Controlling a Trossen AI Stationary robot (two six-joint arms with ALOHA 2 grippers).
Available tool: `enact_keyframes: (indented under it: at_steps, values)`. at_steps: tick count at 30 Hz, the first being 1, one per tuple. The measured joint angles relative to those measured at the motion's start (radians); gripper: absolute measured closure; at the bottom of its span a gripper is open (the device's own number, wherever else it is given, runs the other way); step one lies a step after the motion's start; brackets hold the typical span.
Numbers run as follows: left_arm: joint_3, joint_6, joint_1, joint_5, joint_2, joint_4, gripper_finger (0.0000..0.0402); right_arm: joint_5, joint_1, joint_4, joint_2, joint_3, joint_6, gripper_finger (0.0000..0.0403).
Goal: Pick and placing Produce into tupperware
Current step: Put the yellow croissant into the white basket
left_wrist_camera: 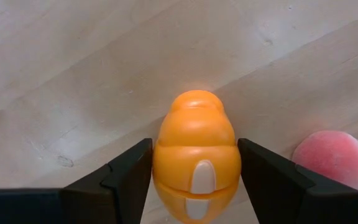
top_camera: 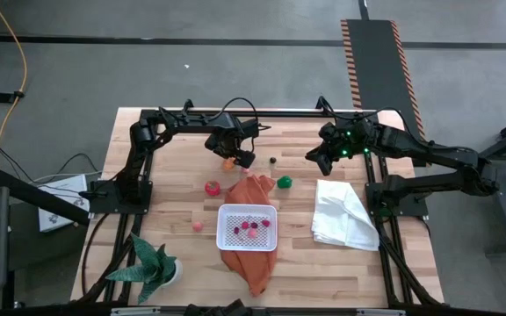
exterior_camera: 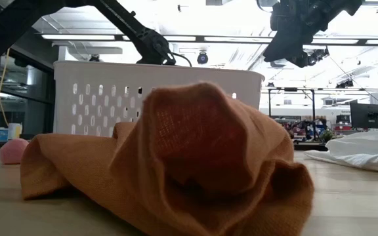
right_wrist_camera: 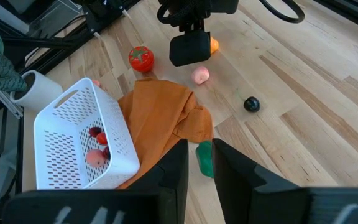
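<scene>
My left gripper (top_camera: 233, 159) points down at the far middle of the table, shut on an orange toy produce piece (left_wrist_camera: 196, 158). A pink piece (left_wrist_camera: 333, 159) lies just beside it. A red tomato (top_camera: 212, 186), a green piece (top_camera: 284, 182), a small dark one (top_camera: 272, 161) and another pink one (top_camera: 198, 225) lie loose on the wood. The white perforated tupperware (top_camera: 248, 226) sits on the orange cloth (top_camera: 251, 263) and holds several red and pink pieces. My right gripper (top_camera: 316, 158) hovers raised at the far right, its fingers narrowly open on nothing. My left gripper pinches the orange piece between its two fingers, one finger (left_wrist_camera: 132, 174) on each of its bulging sides (left_wrist_camera: 163, 163). The fingers come from above, pointing down. The piece's rounded end sticks out beyond them over the wood; whether it is lifted clear, I cannot tell.
A white cloth (top_camera: 345, 215) lies crumpled at the right. A spiky green potted plant (top_camera: 152, 268) stands at the near left corner. Black arm frames run along both sides of the table. Bare wood shows between the tomato and the left frame.
</scene>
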Motion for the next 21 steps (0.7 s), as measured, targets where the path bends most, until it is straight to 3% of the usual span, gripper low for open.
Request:
enact_keyframes:
  at_steps: [11, 21]
  values:
    - [0.005, 0.003, 0.000, 0.015, 0.000, -0.045, 0.0181, 0.000, 0.000, 0.000, 0.000, 0.000, -0.005, 0.0340]
    - [0.147, 0.095, 0.001, -0.020, 0.000, -0.141, 0.0181, 0.000, 0.000, 0.000, 0.000, 0.000, -0.008, 0.0340]
